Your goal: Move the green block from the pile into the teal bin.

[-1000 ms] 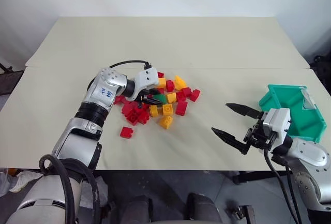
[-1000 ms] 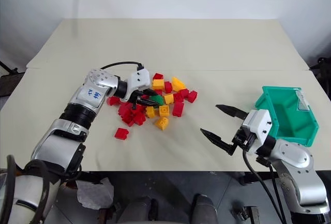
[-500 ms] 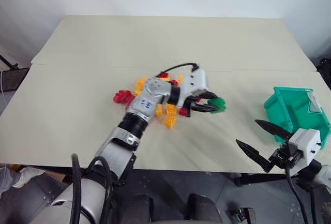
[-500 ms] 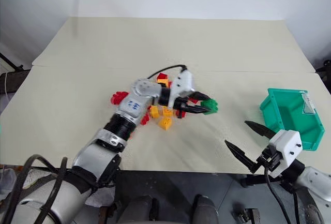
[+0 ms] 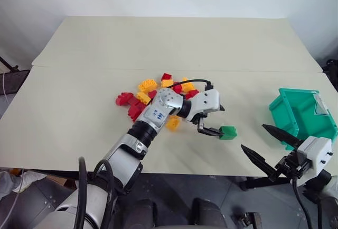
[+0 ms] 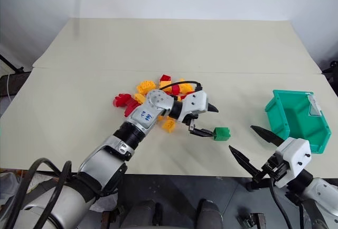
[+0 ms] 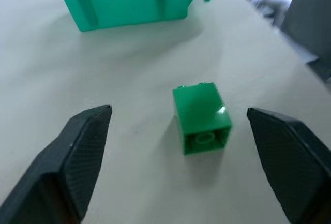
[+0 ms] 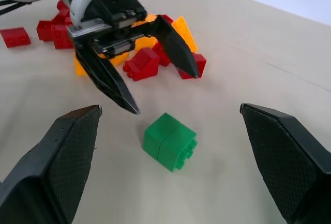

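Note:
The green block (image 5: 228,132) lies loose on its side on the table, between the pile (image 5: 150,92) of red and yellow bricks and the teal bin (image 5: 296,90). My left gripper (image 5: 218,119) stands open just left of the block, one fingertip close beside it, nothing between the fingers. In the left wrist view the green block (image 7: 201,118) rests between the spread fingers (image 7: 83,146), with the teal bin (image 7: 124,1) beyond. My right gripper (image 5: 253,137) is open near the table's front edge, in front of the bin. My left arm covers part of the pile.
The cream table (image 5: 174,44) has a seam running across its middle. The bin stands near the table's right edge. A dark stand (image 5: 10,75) is off the table's left side. Bare tabletop lies between the green block and the bin.
My left gripper carried the green block right, out of the pile, then opened; the block now rests on the table. My right gripper drew back toward the front right.

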Robot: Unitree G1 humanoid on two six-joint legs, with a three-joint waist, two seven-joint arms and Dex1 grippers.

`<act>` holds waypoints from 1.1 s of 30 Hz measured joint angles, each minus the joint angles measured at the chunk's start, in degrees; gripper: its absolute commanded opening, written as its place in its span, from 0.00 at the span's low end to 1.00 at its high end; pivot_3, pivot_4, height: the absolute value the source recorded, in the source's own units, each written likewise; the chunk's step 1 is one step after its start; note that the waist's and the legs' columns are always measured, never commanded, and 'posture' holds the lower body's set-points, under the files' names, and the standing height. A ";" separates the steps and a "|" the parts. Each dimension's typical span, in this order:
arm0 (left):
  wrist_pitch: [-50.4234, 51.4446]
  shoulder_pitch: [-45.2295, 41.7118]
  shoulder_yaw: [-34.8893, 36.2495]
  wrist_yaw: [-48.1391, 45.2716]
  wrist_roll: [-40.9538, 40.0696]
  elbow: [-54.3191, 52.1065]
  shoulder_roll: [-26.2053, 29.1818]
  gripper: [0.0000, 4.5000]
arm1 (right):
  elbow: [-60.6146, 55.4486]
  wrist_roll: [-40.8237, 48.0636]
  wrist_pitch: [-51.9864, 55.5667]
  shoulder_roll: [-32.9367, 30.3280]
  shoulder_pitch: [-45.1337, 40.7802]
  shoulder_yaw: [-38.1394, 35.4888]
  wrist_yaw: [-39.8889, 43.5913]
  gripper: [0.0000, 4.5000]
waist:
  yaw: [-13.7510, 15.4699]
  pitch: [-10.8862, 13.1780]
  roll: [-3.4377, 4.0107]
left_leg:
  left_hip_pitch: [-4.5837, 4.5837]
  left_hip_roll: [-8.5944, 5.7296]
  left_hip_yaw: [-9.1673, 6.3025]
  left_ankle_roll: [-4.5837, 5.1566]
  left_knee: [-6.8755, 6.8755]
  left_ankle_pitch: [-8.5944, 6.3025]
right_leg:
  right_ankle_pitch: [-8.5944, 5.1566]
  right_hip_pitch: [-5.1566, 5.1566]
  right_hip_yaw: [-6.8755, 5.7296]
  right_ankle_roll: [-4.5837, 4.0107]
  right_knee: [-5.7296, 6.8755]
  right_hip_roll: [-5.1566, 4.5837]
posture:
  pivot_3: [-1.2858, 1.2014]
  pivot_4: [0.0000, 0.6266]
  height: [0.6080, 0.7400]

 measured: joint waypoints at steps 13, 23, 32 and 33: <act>-1.62 23.82 19.14 -15.04 -19.03 -20.60 26.33 0.98 | 16.80 -3.78 6.87 -20.24 -28.86 16.96 19.91 1.00 | -1.94 0.00 0.03 | -0.02 0.07 -0.10 0.01 0.15 -0.01 | 0.04 0.00 -0.02 -0.05 0.13 0.01 | 0.52 0.24 1.00; 2.46 45.43 28.76 -10.78 -24.83 -35.66 34.86 0.98 | 39.03 -15.66 1.31 -19.40 -46.17 31.72 32.02 1.00 | -1.15 0.00 0.03 | -0.11 0.07 -0.15 0.03 0.40 -0.08 | 0.05 0.03 0.00 -0.03 0.15 0.00 | 0.52 0.24 1.00; 6.04 48.57 28.84 -5.69 -27.88 -44.22 34.35 1.00 | 42.69 -16.78 -0.67 -17.42 -48.05 32.67 35.02 0.41 | -1.60 0.00 0.04 | -0.05 0.11 -0.12 -0.02 0.40 -0.11 | 0.05 0.02 0.00 -0.03 0.24 0.01 | 0.52 0.24 1.00; 6.25 48.49 28.50 -5.30 -28.09 -44.72 34.12 1.00 | 42.15 -16.23 -0.89 -17.34 -47.13 31.52 34.85 0.33 | -1.36 0.00 0.04 | -0.06 0.11 -0.11 -0.02 0.41 -0.11 | 0.05 0.02 0.00 -0.03 0.22 0.01 | 0.52 0.24 1.00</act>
